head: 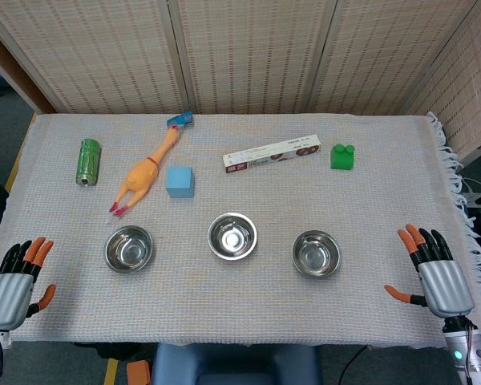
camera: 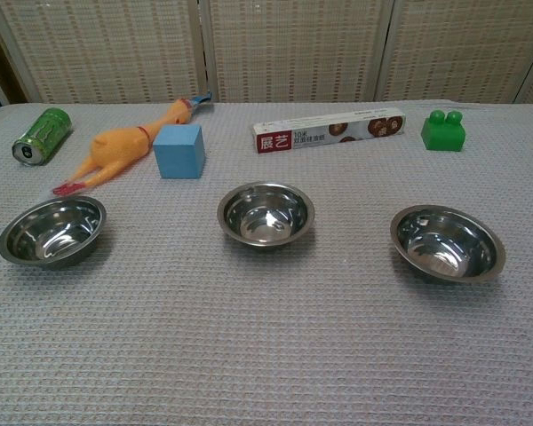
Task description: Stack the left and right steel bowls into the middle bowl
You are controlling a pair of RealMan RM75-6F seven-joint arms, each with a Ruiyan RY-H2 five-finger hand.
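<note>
Where the head view takes in the whole table (head: 224, 321), both hands show at its near corners: left hand (head: 16, 285) and right hand (head: 433, 269), each with fingers spread wide, holding nothing. Three steel bowls sit in a row between them: left bowl (head: 129, 248) nearest the left hand, middle bowl (head: 232, 236) well apart from both, right bowl (head: 316, 253) nearer the right hand. Each bowl unstacked, nothing inside. Beyond the bowls, away from the hands: green can (head: 87, 161), rubber chicken (head: 144, 175), blue cube (head: 180, 181), long box (head: 272, 152), green brick (head: 342, 156).

Chest view: no hands in frame. Bowl interiors plainer here; left bowl (camera: 52, 231), middle bowl (camera: 266, 214), right bowl (camera: 447, 242) hold only reflections. The cube (camera: 178, 151) is close to the chicken (camera: 120, 149). Can (camera: 42, 136) on its side; box (camera: 329, 130) and brick (camera: 442, 130) behind.
</note>
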